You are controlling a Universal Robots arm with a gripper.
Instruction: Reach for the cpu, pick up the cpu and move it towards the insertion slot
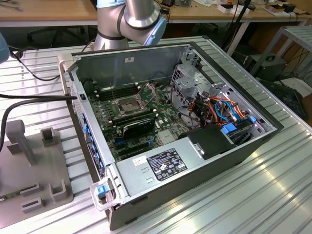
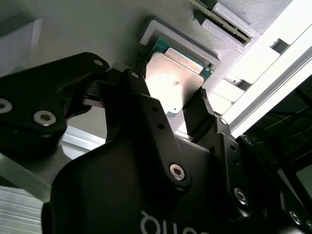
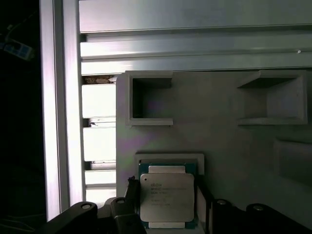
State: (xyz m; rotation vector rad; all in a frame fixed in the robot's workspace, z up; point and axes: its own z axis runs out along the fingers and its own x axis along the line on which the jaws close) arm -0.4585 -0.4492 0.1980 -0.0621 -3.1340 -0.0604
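Observation:
The cpu (image 3: pixel 163 197), a small square chip with a pale metal lid on a green board, lies flat in a recess of a grey holder block (image 3: pixel 219 141). In both wrist views my gripper (image 3: pixel 165 195) is down over it, with one black finger (image 2: pixel 141 92) on each side of the chip. The jaws are closed on the chip's edges. The insertion slot (image 1: pixel 127 103) is the square silver-framed socket on the motherboard inside the open computer case, its retention frame tilted up. My arm (image 1: pixel 129 17) shows at the top of the exterior view.
The open case (image 1: pixel 170 126) lies on a ribbed aluminium table (image 1: pixel 273 190), with cables, a black expansion card (image 1: pixel 139 127) and a drive cage around the socket. Another grey fixture (image 1: pixel 29 165) stands at the exterior view's left. Square pockets (image 3: pixel 151 100) sit beside the chip's recess.

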